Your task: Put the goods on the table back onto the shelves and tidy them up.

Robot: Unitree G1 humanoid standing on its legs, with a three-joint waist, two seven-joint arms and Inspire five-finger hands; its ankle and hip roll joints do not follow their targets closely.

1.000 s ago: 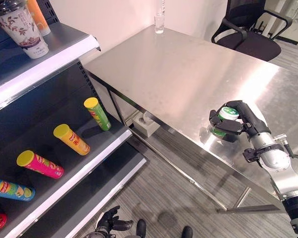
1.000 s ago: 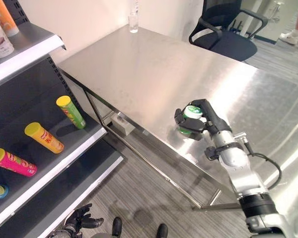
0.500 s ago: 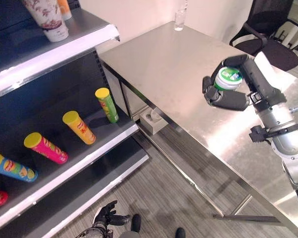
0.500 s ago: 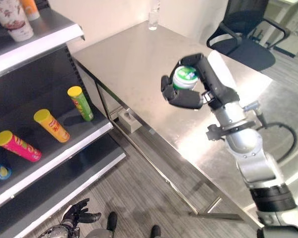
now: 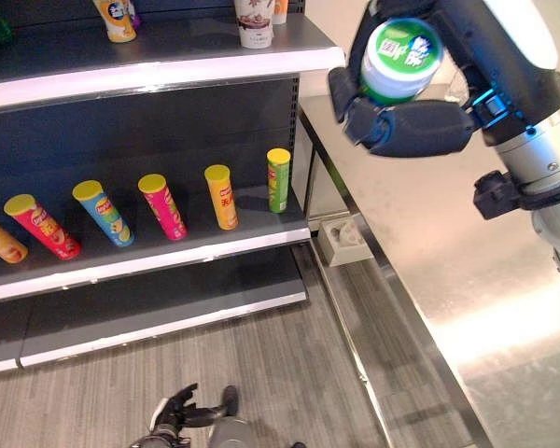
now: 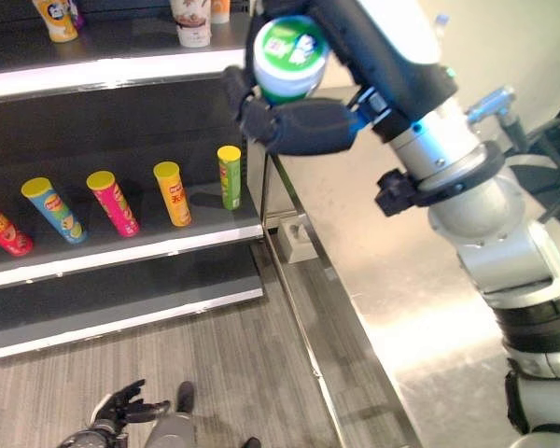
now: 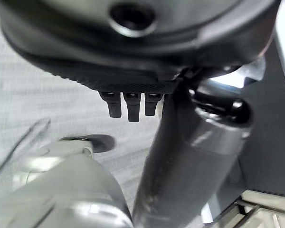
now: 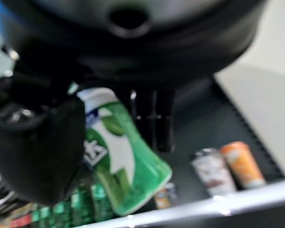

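Lifted from the steel table (image 5: pixel 467 280) since the earlier frame, the green-and-white round plastic tub (image 5: pixel 399 58) is now hanging high in the air beside the dark grey shelf unit (image 5: pixel 168 70), level with its upper board. The right hand (image 5: pixel 420 117) is clasping it, fingers and thumb curled round its sides. The left hand (image 5: pixel 173 415) is hanging low near the floor, fingers loosely spread. Coloured crisp tubes (image 5: pixel 219 194) are standing in a row on the shelf below.
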